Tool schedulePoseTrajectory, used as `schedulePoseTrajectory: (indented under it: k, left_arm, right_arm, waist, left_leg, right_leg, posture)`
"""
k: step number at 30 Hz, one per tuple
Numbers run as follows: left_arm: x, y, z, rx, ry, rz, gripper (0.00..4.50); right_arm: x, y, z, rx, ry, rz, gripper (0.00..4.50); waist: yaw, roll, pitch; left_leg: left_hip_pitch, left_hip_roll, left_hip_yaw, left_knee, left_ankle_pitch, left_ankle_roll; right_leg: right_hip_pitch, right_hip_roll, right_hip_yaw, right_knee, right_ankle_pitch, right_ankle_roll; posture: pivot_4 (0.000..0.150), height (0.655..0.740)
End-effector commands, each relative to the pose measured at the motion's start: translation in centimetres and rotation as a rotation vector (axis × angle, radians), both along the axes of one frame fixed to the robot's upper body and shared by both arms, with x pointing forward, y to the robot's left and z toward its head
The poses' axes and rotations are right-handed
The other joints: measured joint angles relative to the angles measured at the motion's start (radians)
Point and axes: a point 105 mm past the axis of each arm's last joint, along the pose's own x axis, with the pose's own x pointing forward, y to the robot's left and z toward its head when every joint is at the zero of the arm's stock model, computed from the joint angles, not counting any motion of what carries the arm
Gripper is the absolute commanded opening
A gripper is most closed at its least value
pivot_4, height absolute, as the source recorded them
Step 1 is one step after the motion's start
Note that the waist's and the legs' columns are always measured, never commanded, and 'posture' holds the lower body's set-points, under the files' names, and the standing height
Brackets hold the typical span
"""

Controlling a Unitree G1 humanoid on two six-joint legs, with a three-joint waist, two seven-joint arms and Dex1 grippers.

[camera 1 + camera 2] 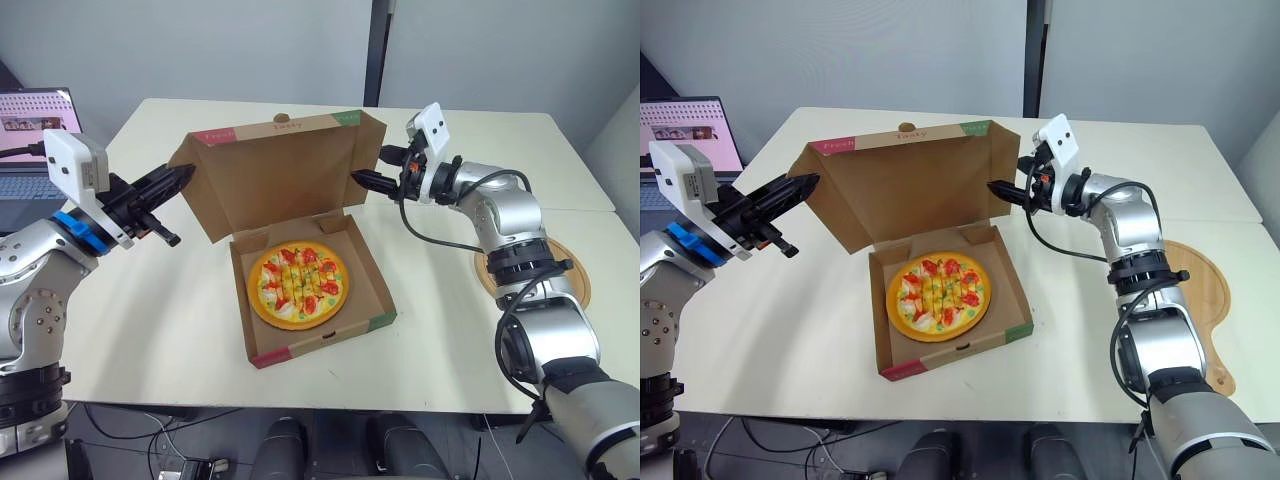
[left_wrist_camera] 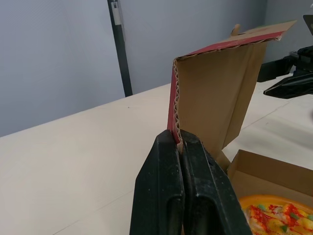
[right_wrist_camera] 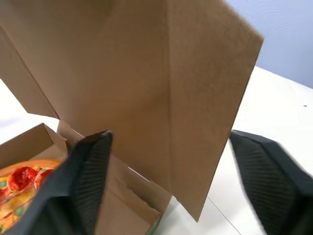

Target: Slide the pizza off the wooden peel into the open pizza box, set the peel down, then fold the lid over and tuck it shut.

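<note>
On the table (image 1: 150, 330) before me the pizza (image 1: 298, 284) lies in the box (image 1: 372, 318), and the peel (image 1: 1200, 275) lies flat by my right arm. Further back the lid (image 1: 275, 175) stands raised. My left gripper (image 2: 177, 142) is pinching its left side, and my right gripper (image 1: 378, 168) is spread wide at its right side.

cream table (image 1: 180, 340), grey wall (image 1: 200, 45), perhaps laptop (image 1: 35, 115)

Between the jaws of your left gripper (image 2: 180, 140) sits the lid (image 2: 215, 88): matt brown corrugated cardboard, its fluted edge raw, outer rim printed red. The fingers (image 2: 159, 191) look grainy, matt black plastic. Below the jaws, the pizza (image 1: 298, 284) is glossy; the table (image 1: 170, 330), matt cream.
</note>
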Motion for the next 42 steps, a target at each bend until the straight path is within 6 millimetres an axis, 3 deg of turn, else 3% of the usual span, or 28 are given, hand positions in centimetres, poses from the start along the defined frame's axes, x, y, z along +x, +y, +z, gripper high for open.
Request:
schedulePoseTrajectory:
  k: [1, 8, 15, 21, 33, 42]
  left_arm:
    - [-0.5, 0.2, 1.3, 0.001, -0.049, 0.007, 0.00]
    - [-0.3, 0.0, 1.2, -0.006, -0.046, 0.005, 0.00]
    - [-0.1, -0.2, 1.2, -0.013, -0.044, 0.005, 0.00]
    - [0.9, -1.3, 1.0, 0.020, -0.006, 0.009, 0.00]
    - [6.1, -7.9, 1.7, -0.032, 0.054, -0.152, 0.00]
    - [8.0, -12.1, 2.3, -0.044, 0.074, -0.289, 0.00]
  right_arm:
    - [-0.4, 0.4, 3.0, 0.058, -0.083, 0.020, 2.52]
    - [-0.9, 0.9, 3.5, 0.103, -0.077, 0.049, 0.02]
    - [-1.4, 0.6, 3.2, 0.080, -0.086, 0.045, 0.02]
    - [-1.2, -0.8, 3.6, 0.038, -0.145, -0.070, 0.02]
    - [-3.5, -5.0, 3.3, -0.041, -0.217, -0.387, 0.02]
    - [-5.0, -6.4, 3.5, -0.035, -0.241, -0.570, 0.02]
  waist:
    - [0.000, 0.000, 0.000]
    - [0.000, 0.000, 0.000]
    - [0.000, 0.000, 0.000]
    - [0.003, 0.000, 0.000]
    - [0.004, 0.000, 0.000]
    - [0.004, 0.000, 0.000]
  left_leg:
    - [0.000, 0.000, 0.000, 0.000, 0.000, 0.000]
    - [0.000, 0.000, 0.000, 0.000, 0.000, 0.000]
    - [0.000, 0.000, 0.000, 0.000, 0.000, 0.000]
    - [-0.001, 0.000, -0.001, 0.000, 0.000, 0.000]
    - [-0.003, -0.002, -0.002, 0.002, 0.000, 0.000]
    - [-0.004, -0.003, -0.002, 0.002, 0.000, 0.000]
  right_leg:
    - [0.000, 0.000, 0.000, 0.000, 0.000, 0.000]
    - [0.000, 0.000, 0.000, 0.000, 0.000, 0.000]
    - [0.000, 0.000, 0.000, 0.000, 0.000, 0.000]
    - [0.000, 0.000, -0.001, 0.000, 0.000, 0.000]
    - [-0.001, 0.000, -0.002, 0.000, 0.001, 0.001]
    - [-0.001, 0.001, -0.002, 0.000, 0.001, 0.001]
  posture:
    - [0.150, 0.7306]
    - [0.150, 0.7306]
    - [0.150, 0.7306]
    - [0.150, 0.7306]
    - [0.150, 0.7306]
    - [0.150, 0.7306]
